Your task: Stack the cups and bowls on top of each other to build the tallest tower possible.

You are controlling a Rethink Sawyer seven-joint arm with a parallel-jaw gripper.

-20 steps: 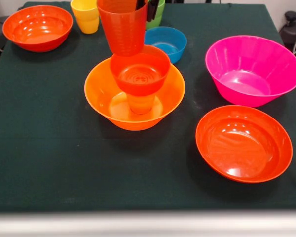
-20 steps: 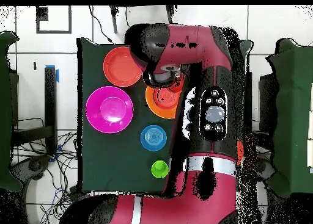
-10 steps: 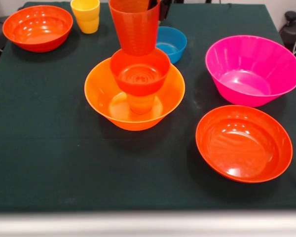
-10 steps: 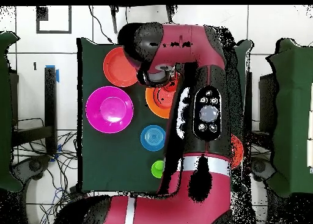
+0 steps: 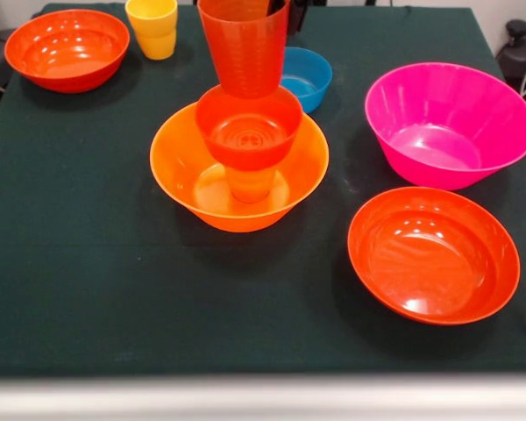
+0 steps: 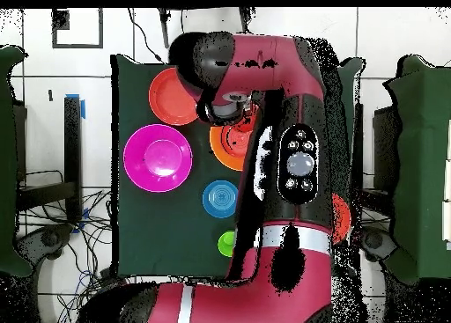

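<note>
**A:** Where's the tower?

**B:** Mid-surface. The large orange bowl [image 5: 238,171] sits on the dark green surface [image 5: 88,263], an orange cup [image 5: 250,184] stands in it, and a small red-orange bowl [image 5: 249,125] rests on that cup.

**A:** And the tall red-orange cup [image 5: 244,46]?

**B:** Held up at the top of the front view, its base just at the small bowl's far rim. The gripper [image 5: 279,7] shows only as dark bits at the cup's mouth; the fingers seem clamped on its rim, one inside.

**A:** The rest?

**B:** Pink bowl [image 5: 449,123] by one side edge, a wide red-orange bowl [image 5: 433,254] near it toward the front edge. Blue bowl [image 5: 305,77] behind the tower. Another red-orange bowl [image 5: 67,48] and a yellow cup [image 5: 152,26] at a far corner.

**A:** From overhead?

**B:** The red arm [image 6: 282,152] covers most of the tower; a green cup [image 6: 226,242] peeks out beside it.
</note>
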